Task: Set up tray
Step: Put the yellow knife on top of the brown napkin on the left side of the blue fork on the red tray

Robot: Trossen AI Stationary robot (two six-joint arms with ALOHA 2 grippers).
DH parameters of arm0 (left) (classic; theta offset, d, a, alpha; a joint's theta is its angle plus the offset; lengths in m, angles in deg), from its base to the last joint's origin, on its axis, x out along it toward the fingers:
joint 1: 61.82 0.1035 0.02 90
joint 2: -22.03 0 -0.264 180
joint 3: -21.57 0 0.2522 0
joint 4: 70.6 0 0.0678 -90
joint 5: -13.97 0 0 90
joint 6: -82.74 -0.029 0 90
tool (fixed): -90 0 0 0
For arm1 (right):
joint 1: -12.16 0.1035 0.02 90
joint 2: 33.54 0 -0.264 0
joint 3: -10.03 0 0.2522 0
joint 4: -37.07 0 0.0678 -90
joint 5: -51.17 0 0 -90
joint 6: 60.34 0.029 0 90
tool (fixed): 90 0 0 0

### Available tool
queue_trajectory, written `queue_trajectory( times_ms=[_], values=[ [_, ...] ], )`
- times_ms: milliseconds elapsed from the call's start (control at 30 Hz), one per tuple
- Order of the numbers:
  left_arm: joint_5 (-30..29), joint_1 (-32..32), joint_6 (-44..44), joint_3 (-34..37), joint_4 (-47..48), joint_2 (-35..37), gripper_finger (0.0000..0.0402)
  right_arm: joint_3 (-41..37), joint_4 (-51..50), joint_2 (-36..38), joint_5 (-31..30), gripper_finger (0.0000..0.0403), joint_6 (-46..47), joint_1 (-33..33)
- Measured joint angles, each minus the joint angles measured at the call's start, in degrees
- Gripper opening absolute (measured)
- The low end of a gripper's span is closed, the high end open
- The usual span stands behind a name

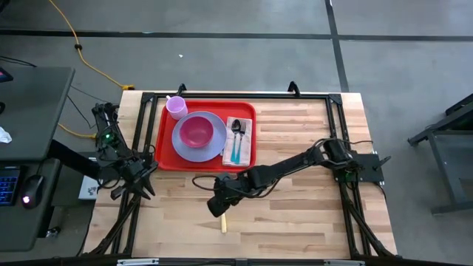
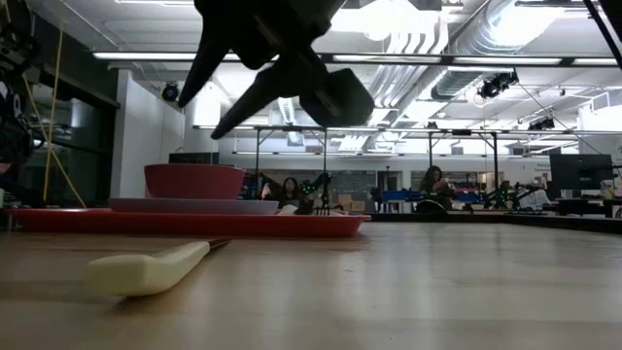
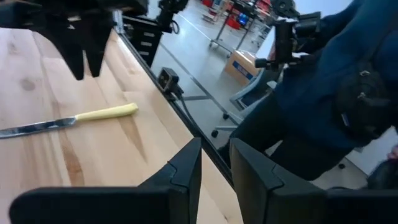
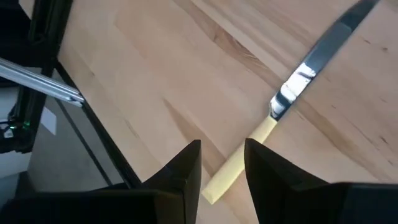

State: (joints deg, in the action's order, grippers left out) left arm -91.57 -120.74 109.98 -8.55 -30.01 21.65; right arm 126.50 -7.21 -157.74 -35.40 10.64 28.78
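- I see the tray [image 1: 166, 140] toward the far left part of the wooden table [image 1: 295, 207]: flat red plastic, rectangular with rounded corners and a low raised rim.
- On it sits a round lavender plate [image 1: 194, 150] carrying a dark pink bowl [image 1: 196, 131]; a small lavender cup [image 1: 176, 107] stands in the tray's far left corner.
- On the right side of the tray a pale napkin [image 1: 247, 131] lies under a fork and a spoon [image 1: 236, 137] with teal handles.
- The table top is light wood in planks with visible grain, framed by black rails.
- A knife [image 4: 292, 93] lies on the bare wood near the front edge, off the tray, with a shiny metal blade and a smooth pale yellow handle.
- My right gripper [image 4: 222, 163] hangs just above the knife's handle, dark fingers a little apart with the handle showing in the gap between them; they hold nothing, and I cannot tell whether they touch it.
- My left gripper [image 3: 216, 168] waits at the table's left edge, beside the tray, fingers slightly apart and empty.
- A person in dark blue clothing [image 3: 323, 93] stands beyond the table edge.
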Motion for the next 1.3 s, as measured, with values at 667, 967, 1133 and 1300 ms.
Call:
queue_trajectory(
  times_ms=[667, 967, 1133, 1300],
  values=[
    [3.8, 0.0, 0.5, 0.0, 1.1, 0.0, 0.0115, 0.0, 8.5, 0.0, -2.4, 0.0097, -5.3, 0.0],
    [3.8, 0.0, 1.7, 0.0, 1.8, 0.0, 0.0115, 0.0, 9.3, 0.0, 0.2, 0.0117, -6.6, 0.1],
    [3.8, 0.0, 1.7, 0.0, 2.1, 0.0, 0.0115, 0.0, 9.5, 0.0, -1.6, 0.0146, -5.1, 0.0],
    [3.8, 0.0, 1.7, 0.0, 2.1, 0.0, 0.0115, 0.0, 11.5, 0.0, -2.5, 0.0166, -1.1, 0.0]
  ],
)
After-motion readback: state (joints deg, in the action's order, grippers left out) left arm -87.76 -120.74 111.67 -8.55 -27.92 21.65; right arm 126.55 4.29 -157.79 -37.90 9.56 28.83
